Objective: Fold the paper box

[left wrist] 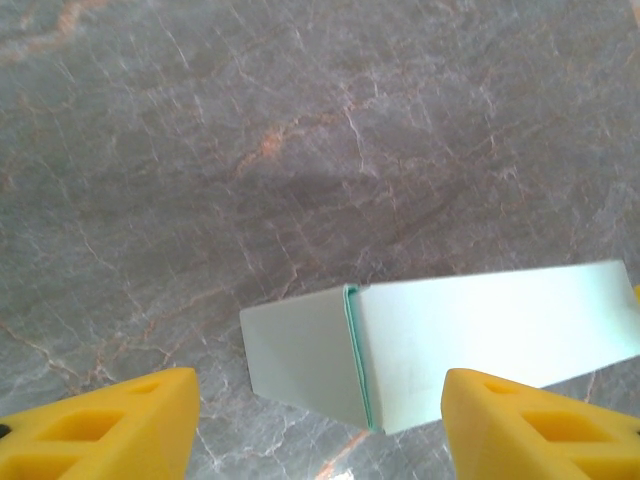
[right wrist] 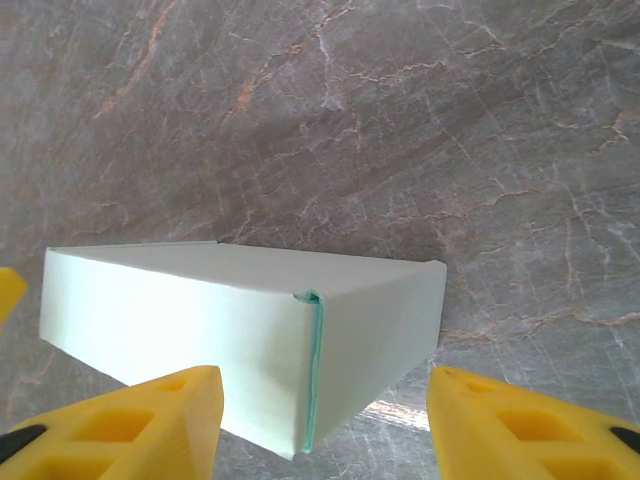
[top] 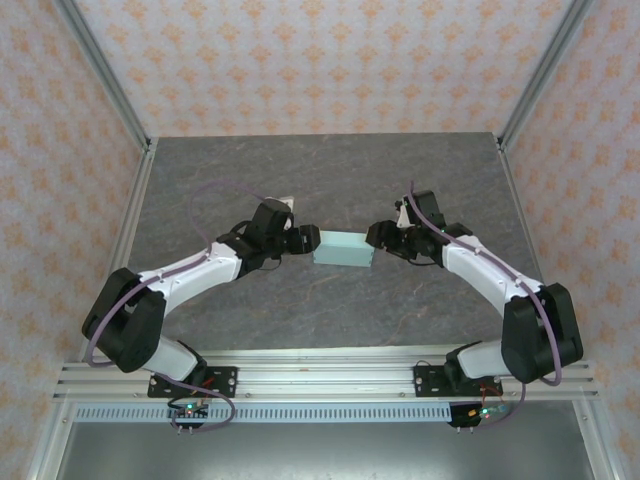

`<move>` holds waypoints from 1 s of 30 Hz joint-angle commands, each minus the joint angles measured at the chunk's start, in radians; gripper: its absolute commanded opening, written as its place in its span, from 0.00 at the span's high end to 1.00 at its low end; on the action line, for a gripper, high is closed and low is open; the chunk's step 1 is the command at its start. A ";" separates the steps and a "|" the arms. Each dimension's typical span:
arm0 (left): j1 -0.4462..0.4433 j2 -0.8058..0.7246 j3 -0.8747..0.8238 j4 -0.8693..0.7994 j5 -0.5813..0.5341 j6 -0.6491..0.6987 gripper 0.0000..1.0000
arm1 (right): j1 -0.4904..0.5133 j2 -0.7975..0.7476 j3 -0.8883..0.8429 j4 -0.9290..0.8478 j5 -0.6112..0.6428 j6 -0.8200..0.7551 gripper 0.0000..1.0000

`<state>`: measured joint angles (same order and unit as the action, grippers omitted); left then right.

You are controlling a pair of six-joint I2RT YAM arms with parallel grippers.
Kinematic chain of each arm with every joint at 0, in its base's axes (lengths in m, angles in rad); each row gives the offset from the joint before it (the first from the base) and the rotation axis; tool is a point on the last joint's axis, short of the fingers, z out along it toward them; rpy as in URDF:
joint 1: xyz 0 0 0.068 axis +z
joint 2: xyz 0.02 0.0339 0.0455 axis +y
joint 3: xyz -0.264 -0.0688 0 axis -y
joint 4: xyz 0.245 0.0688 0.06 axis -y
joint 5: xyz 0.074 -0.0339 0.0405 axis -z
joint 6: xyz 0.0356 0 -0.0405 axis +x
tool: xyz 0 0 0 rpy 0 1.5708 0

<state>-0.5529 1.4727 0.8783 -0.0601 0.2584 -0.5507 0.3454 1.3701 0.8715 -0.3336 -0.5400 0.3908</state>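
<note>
The paper box point(top: 343, 249), folded into a closed pale mint block, lies flat on the grey marbled table point(top: 330, 170), midway between the arms; the left gripper point(top: 308, 240) stands at its left end, fingers point(left wrist: 110, 425) spread wider than that end; the right gripper point(top: 378, 236) faces the opposite end, likewise released, grasping nothing

Paper box point(top: 343, 248) between left claw point(top: 309, 240) and right claw point(top: 373, 237)

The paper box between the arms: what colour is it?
The paper box is plain pale mint green, clearest in the right wrist view.
</note>
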 commanded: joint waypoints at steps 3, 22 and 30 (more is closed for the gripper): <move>0.023 0.028 0.005 0.036 0.099 0.011 0.34 | -0.003 0.041 0.012 0.017 -0.050 -0.028 0.44; 0.042 0.109 0.009 0.055 0.213 0.006 0.55 | -0.007 0.086 -0.005 -0.026 -0.047 -0.084 0.57; 0.043 0.115 -0.061 0.043 0.193 0.005 0.61 | -0.036 0.125 -0.052 -0.048 -0.059 -0.128 0.65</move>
<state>-0.5102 1.5616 0.8726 0.0410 0.4652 -0.5518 0.3187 1.4441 0.8753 -0.2943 -0.6613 0.3080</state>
